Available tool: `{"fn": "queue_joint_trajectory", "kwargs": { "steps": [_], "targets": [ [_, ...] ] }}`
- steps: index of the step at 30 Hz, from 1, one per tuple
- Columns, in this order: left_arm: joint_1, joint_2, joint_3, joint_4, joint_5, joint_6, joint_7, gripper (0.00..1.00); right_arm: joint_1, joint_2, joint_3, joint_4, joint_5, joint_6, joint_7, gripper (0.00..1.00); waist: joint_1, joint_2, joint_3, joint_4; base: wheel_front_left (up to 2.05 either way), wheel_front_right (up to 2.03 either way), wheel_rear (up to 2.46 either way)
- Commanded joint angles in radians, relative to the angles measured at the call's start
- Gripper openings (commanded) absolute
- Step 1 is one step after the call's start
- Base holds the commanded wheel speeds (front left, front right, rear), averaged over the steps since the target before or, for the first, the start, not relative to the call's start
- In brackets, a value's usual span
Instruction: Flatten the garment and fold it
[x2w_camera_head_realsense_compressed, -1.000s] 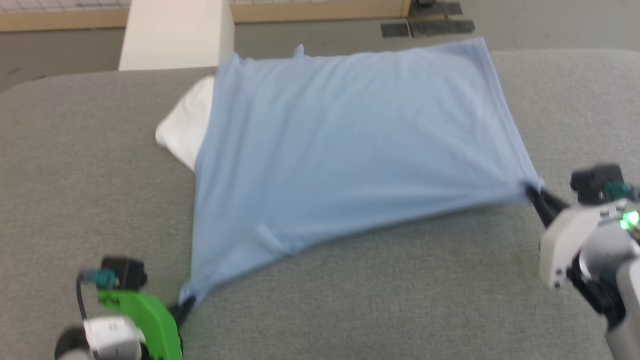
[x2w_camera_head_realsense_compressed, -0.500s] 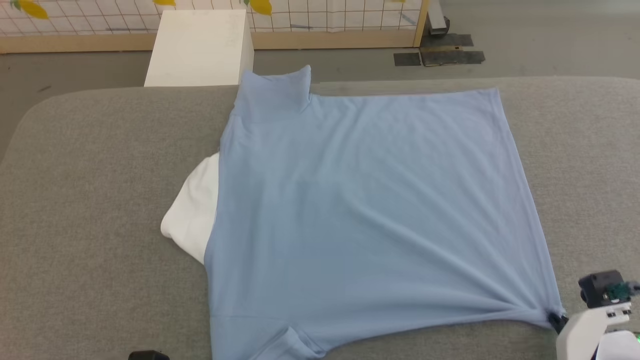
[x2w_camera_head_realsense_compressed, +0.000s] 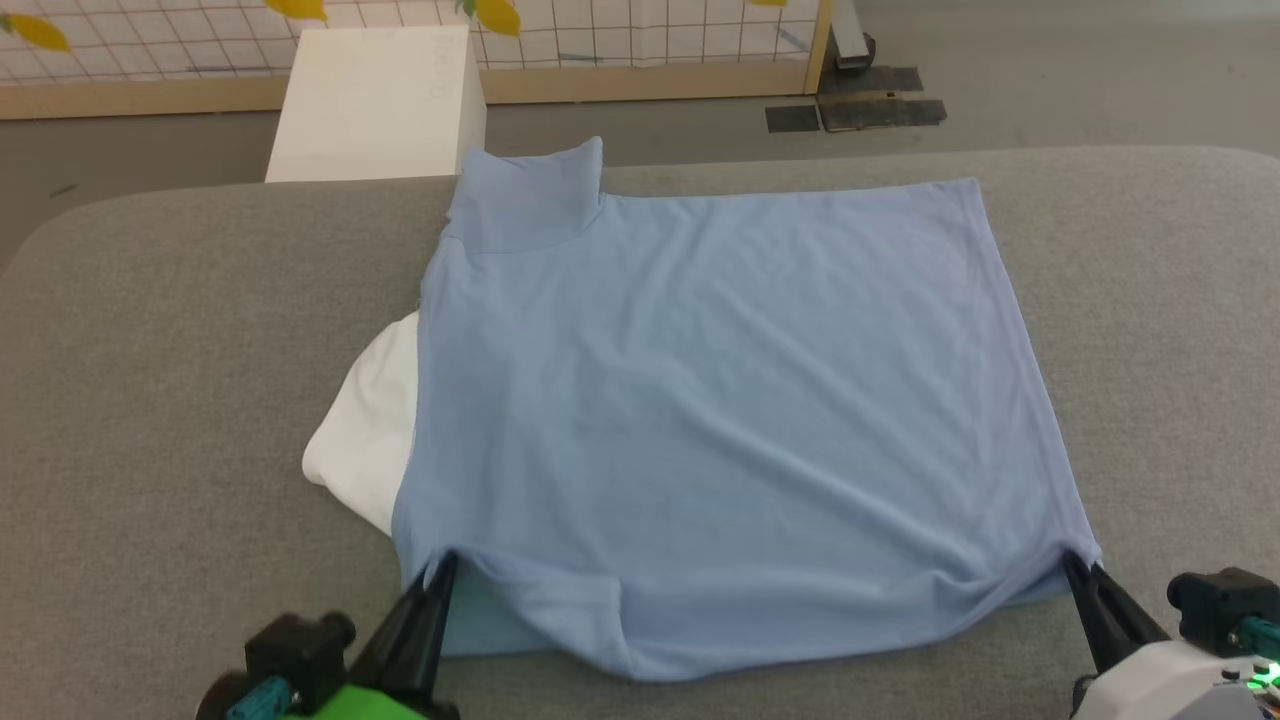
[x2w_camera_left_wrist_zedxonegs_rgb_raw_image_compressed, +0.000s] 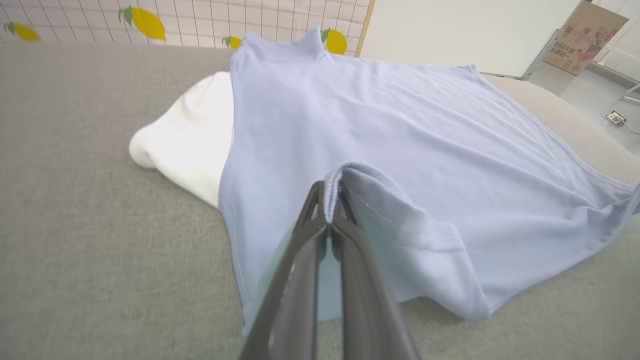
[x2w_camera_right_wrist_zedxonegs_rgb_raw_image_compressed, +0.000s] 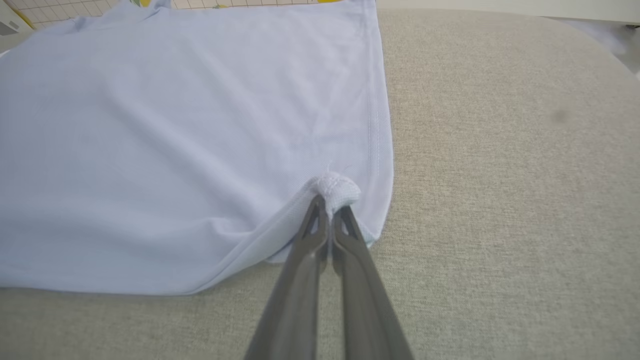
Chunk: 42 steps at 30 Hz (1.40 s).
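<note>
The light blue garment lies spread on the grey padded table, one sleeve pointing to the far edge and a white panel sticking out at its left side. My left gripper is shut on the near left corner, where the fabric bunches over the fingertips. My right gripper is shut on the near right corner, a small wad of the garment pinched between its tips. The near edge sags in a fold between both grippers. The printed mark is hidden.
A white box stands on the floor beyond the table's far edge, in front of a white sheet printed with a grid and yellow lemons. Bare grey table surface lies left and right of the garment.
The camera has shifted between frames. Both grippers still hold the near corners, lifted off the table. The left gripper is back in view.
</note>
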Motion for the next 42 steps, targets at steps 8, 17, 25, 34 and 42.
{"fn": "queue_joint_trajectory", "kwargs": {
  "steps": [8, 17, 25, 34, 42],
  "targets": [
    [-0.24, -0.025, 0.003, 0.097, 0.076, -0.047, -0.105, 0.0, -0.148, -0.055, 0.048, 0.034, -0.008, -0.002, -0.051, 0.0, 0.0001, 0.0, 0.053, -0.024, 0.0, 0.0, 0.0],
    [-0.506, 0.026, 0.033, 0.173, 0.077, -0.117, -0.058, 0.0, -0.326, -0.101, 0.079, 0.07, -0.013, -0.002, 0.03, 0.0, 0.0001, 0.0, 0.149, -0.037, 0.0, 0.0, 0.0],
    [-0.696, 0.062, 0.038, 0.322, 0.017, -0.159, 0.06, 0.0, -0.491, -0.14, 0.124, 0.16, 0.013, -0.002, 0.122, 0.0, 0.0001, 0.0, 0.236, -0.042, 0.0, 0.0, 0.0],
    [-0.771, 0.085, 0.029, 0.517, -0.084, -0.14, 0.382, 0.0, -0.638, -0.169, 0.179, 0.266, 0.128, -0.002, 0.305, 0.0, 0.0001, 0.0, 0.316, -0.049, 0.0, 0.0, 0.0],
    [-0.749, 0.107, 0.004, 0.514, -0.17, -0.117, 0.667, 0.0, -0.721, -0.198, 0.215, 0.34, 0.233, -0.002, 0.545, 0.0, 0.0001, 0.0, 0.34, -0.047, 0.0, 0.0, 0.0]
  ]
}}
